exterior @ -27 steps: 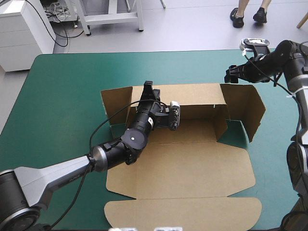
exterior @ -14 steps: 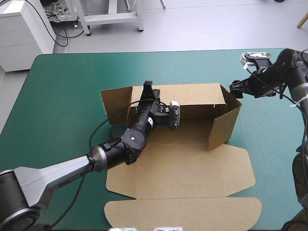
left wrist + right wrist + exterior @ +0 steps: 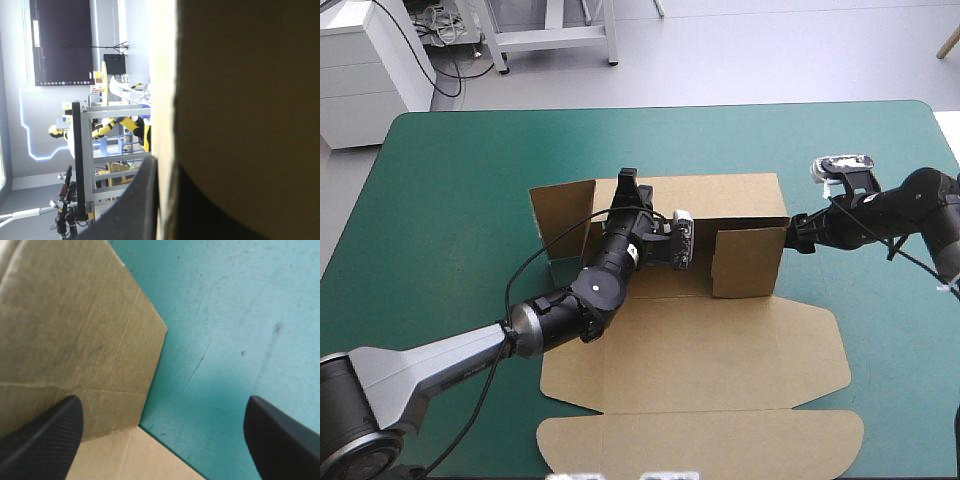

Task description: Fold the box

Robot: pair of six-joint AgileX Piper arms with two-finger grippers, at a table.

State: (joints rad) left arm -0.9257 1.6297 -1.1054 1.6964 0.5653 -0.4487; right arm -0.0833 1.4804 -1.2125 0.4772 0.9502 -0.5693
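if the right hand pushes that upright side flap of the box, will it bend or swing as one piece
Probably swings as one stiff panel: the flap stands flat, hinged at a crease. Likely light, since the right hand is at its outer face open, not gripping. It may spring back if released; nothing visibly locks it.

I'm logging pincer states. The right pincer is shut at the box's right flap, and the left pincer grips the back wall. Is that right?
Not quite. The right pincer is open, not shut: the right wrist view shows its fingers standing wide apart at the flap. The rest holds: the left pincer grips the back wall of the box.
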